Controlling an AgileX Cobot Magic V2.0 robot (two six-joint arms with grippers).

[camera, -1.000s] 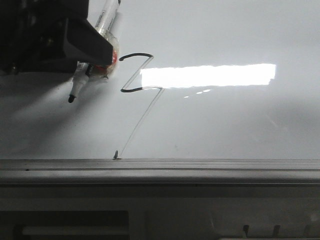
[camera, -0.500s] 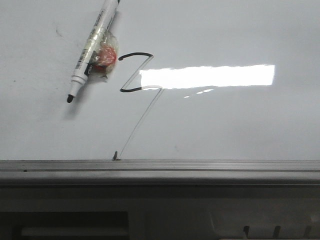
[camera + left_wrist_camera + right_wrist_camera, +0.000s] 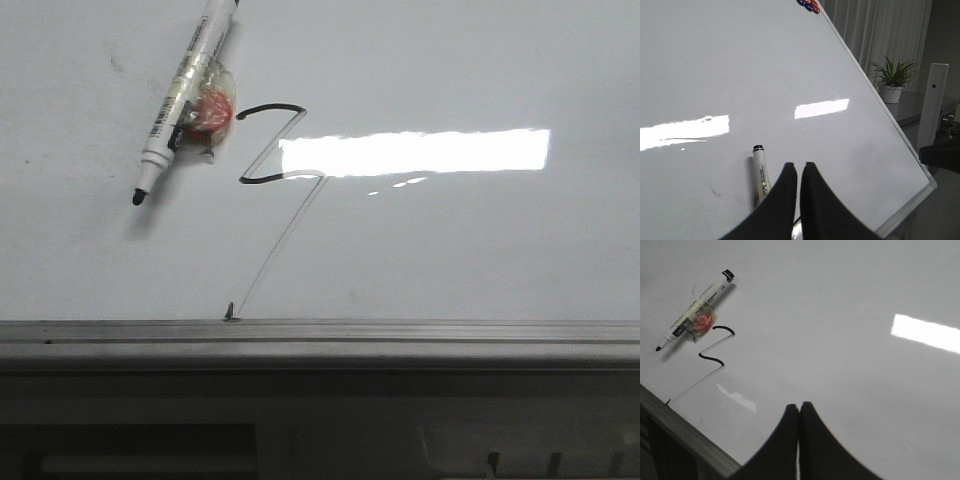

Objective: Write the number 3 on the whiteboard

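The whiteboard [image 3: 450, 240] lies flat, with a bright rectangular reflection and a grey rail along its near edge. The number 3 [image 3: 272, 145] is a black angular zigzag with a thin diagonal tail running down to the rail; it also shows in the right wrist view [image 3: 715, 347]. A white marker [image 3: 178, 95] with a red taped wad lies loose on the board just left of the number, tip toward the rail. My left gripper [image 3: 798, 167] is shut and empty above the board, well away from the marker [image 3: 760, 170]. My right gripper [image 3: 799, 406] is shut and empty, well away from the marker [image 3: 695, 307].
The grey metal rail [image 3: 320, 335] runs along the board's near edge. In the left wrist view, coloured magnets [image 3: 809, 5] sit at a far corner of the board, and a potted plant [image 3: 892, 80] and a grey post [image 3: 930, 105] stand beyond its edge.
The dark left gripper that covered the marker's upper part one second ago has left the front view. The marker now lies free on the board, barely shifted.
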